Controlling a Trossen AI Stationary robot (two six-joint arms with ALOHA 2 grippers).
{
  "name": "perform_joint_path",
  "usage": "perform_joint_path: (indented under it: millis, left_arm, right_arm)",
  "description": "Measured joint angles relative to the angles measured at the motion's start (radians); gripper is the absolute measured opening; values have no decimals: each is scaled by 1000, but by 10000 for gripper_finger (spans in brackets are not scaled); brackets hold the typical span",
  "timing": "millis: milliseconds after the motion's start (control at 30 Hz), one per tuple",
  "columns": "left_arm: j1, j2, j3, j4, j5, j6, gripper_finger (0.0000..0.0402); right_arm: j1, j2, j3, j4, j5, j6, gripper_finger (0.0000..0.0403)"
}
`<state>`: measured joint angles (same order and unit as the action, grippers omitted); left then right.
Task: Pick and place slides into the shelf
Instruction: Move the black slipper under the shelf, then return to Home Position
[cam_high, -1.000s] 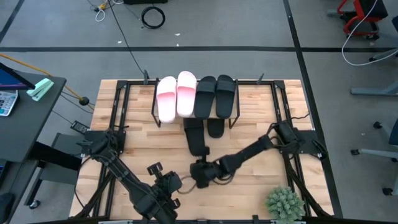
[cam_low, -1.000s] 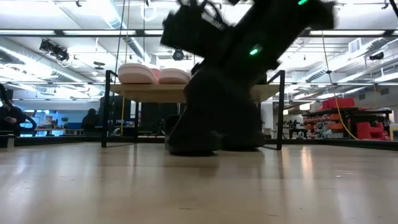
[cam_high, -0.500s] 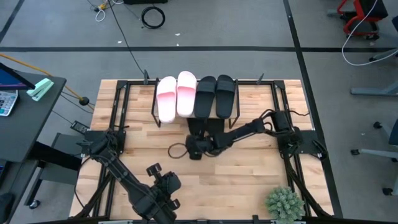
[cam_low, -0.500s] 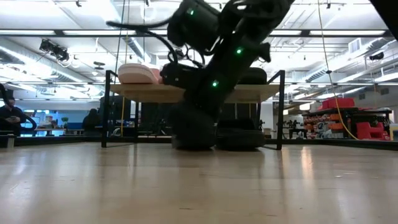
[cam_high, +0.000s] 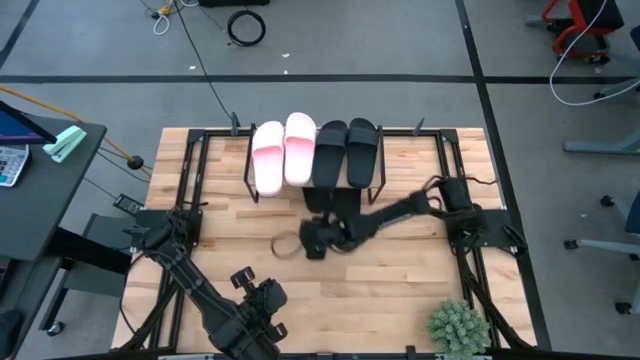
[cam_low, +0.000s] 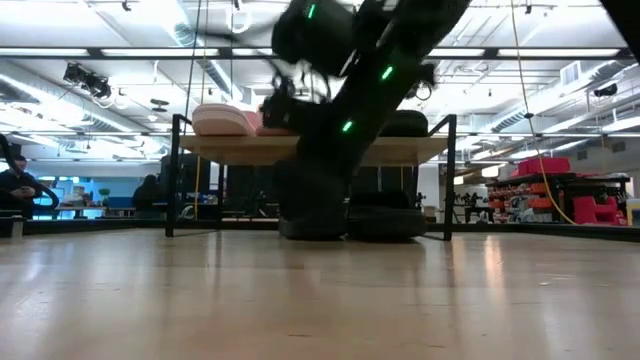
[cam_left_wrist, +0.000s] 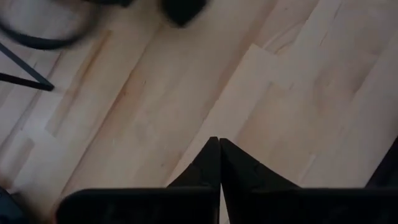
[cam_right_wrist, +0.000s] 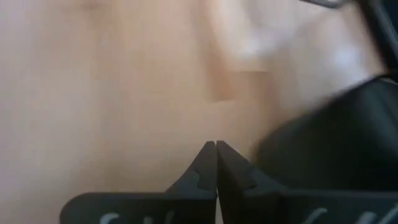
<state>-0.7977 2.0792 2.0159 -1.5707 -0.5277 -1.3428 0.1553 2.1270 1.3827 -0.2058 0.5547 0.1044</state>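
Note:
The shelf (cam_high: 312, 175) stands at the table's far middle, with two pink slides (cam_high: 283, 152) and two black slides (cam_high: 345, 150) lying on its wooden top. Two more black slides (cam_high: 318, 203) (cam_high: 346, 203) lie on the table under it, their near ends sticking out. My right gripper (cam_high: 303, 243) is shut and low over the table, just in front of the left one of these (cam_right_wrist: 329, 137). My left gripper (cam_left_wrist: 219, 142) is shut over bare wood near the table's near left (cam_high: 263, 293). In the low view the right arm (cam_low: 335, 110) hides part of the shelf. My right gripper's shut fingers (cam_right_wrist: 233, 168) slant down toward the table's left, right beside the near end (cam_right_wrist: 273, 155) of the left black slide under the shelf. The slide lies flat on the table. Whether the finger's outer side touches it, I cannot tell.
A small green plant (cam_high: 458, 325) stands at the near right corner. Black metal frames (cam_high: 190, 170) (cam_high: 450, 165) run along both sides of the table. A cable loop (cam_high: 284, 243) hangs beside my right gripper. Bare wood lies between the two arms.
My right gripper, shut, has swept from the table's middle toward the far edge and the shelf, and is still moving now. The black slide that stuck out in front of the shelf has slid farther under it. My left arm has kept still.

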Motion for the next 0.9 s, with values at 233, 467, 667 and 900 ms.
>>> perform_joint_path:
  millis: [233,467,667,900]
  left_arm:
    - [-25,-8,0,0,-1,0,22]
    - [-51,-61,0,0,-20,20,25]
    - [-117,-179,0,0,-114,101,5]
    - [-297,-372,1,0,-513,200,20]
  right_arm:
    - [236,-164,0,-135,-17,91,6]
    - [505,-465,0,-392,77,162,8]
    - [731,-727,0,-543,72,379,9]
    - [951,-902,0,-658,271,413,19]
